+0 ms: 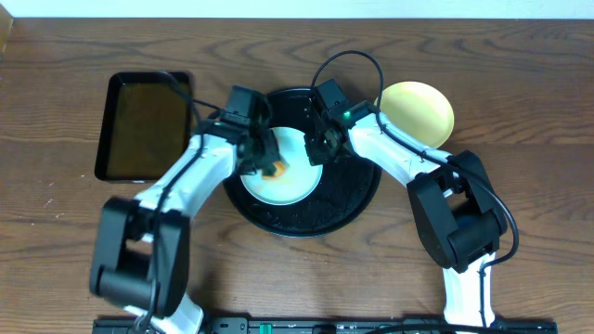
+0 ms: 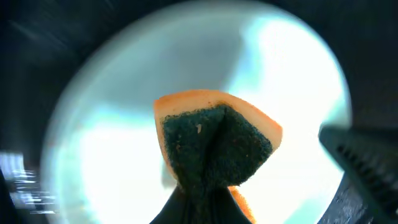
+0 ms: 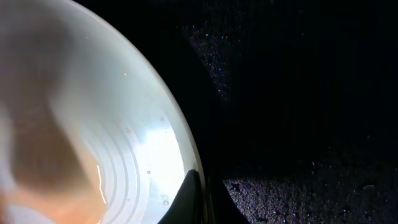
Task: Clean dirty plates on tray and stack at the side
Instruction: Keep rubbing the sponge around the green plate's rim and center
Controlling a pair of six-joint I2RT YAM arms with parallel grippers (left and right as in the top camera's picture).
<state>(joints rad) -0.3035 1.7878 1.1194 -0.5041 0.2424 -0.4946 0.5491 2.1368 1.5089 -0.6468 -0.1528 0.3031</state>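
Observation:
A pale mint green plate (image 1: 288,181) lies on the round black tray (image 1: 348,199). My left gripper (image 1: 263,160) is over the plate's left part, shut on an orange sponge with a dark green scrub side (image 2: 214,143), which presses on the plate (image 2: 112,124). At the plate's right rim, my right gripper (image 1: 318,148) is shut, pinching the rim (image 3: 186,155) between its fingers, one inside and one outside. An orange blur (image 3: 37,162) shows on the plate; it is the sponge. A pale yellow plate (image 1: 418,109) rests on the table right of the tray.
A smaller rectangular black tray (image 1: 144,125) lies at the left on the wooden table (image 1: 65,213). Both arms cross over the round tray from the near side. The right gripper's dark finger (image 2: 367,155) shows at the edge of the left wrist view.

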